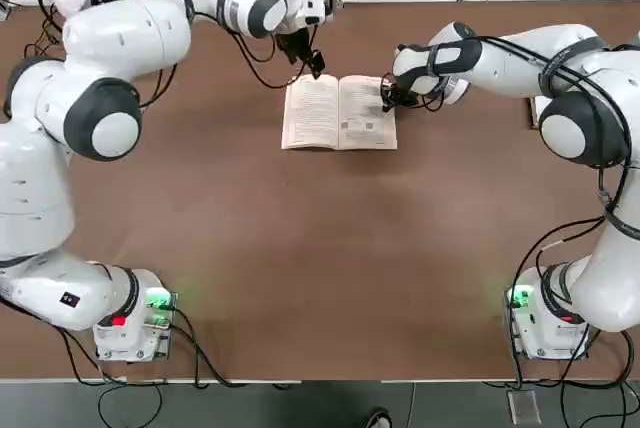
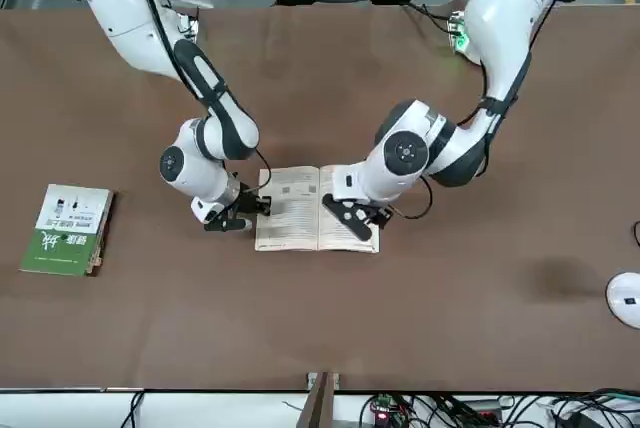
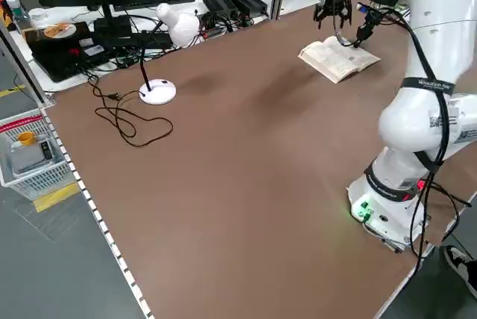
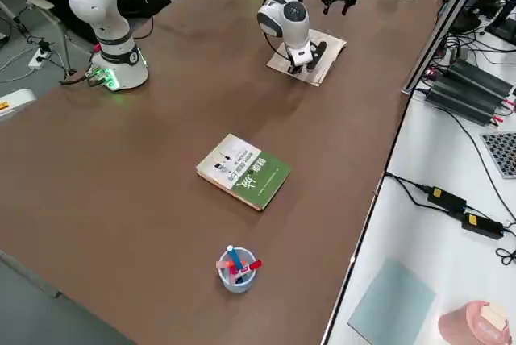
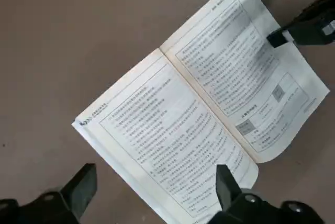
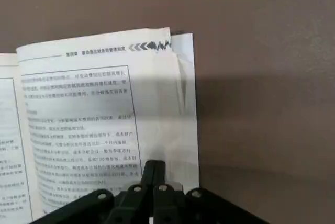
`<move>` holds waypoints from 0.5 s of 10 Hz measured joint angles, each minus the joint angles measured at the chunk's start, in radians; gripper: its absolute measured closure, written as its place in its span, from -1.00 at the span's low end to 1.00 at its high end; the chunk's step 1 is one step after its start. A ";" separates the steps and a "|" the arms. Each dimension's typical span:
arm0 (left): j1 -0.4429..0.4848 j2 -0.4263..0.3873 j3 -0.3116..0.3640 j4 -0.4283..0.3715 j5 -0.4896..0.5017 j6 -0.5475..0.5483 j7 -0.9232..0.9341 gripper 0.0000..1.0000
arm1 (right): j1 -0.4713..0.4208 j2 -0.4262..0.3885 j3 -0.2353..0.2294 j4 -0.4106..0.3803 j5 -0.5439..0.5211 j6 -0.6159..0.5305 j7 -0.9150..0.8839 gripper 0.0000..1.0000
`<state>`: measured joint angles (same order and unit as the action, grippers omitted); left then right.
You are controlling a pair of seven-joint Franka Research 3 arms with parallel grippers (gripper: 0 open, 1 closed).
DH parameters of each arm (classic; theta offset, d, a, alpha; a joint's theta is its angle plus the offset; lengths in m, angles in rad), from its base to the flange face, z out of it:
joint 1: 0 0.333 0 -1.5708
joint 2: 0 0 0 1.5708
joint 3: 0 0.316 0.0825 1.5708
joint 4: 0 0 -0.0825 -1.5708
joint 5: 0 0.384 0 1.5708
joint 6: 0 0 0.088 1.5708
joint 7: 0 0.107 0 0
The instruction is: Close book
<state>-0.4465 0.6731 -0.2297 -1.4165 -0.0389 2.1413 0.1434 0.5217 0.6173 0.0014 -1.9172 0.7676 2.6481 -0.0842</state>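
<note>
Cream-paged book (image 1: 339,113) open, green-covered book (image 2: 68,230) in front and right side views

The book (image 1: 339,113) lies open and flat on the brown counter (image 1: 300,248), toward the far side and about midway between the two arms. It is a thin paperback with cream pages of dense printed text, its spine running away from the robot. Both pages face up; the right one carries a small grey box near its lower corner. The outer top corner of the right-hand page is crumpled.
</note>
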 joint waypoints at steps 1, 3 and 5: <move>-0.003 0.002 -0.003 0.000 0.000 0.005 0.001 -1.00 | 0.000 0.000 0.000 0.000 0.000 0.000 0.000 0.98; -0.009 0.008 -0.005 0.000 0.000 0.018 0.025 -1.00 | 0.000 0.000 0.000 0.000 0.000 0.000 0.000 0.98; -0.009 0.020 -0.004 0.000 0.000 0.043 0.091 -1.00 | 0.000 0.000 0.000 0.000 0.000 0.000 0.000 0.98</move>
<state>-0.4554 0.6934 -0.2338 -1.4164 -0.0389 2.1843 0.2347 0.5217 0.6174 0.0014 -1.9172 0.7676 2.6485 -0.0845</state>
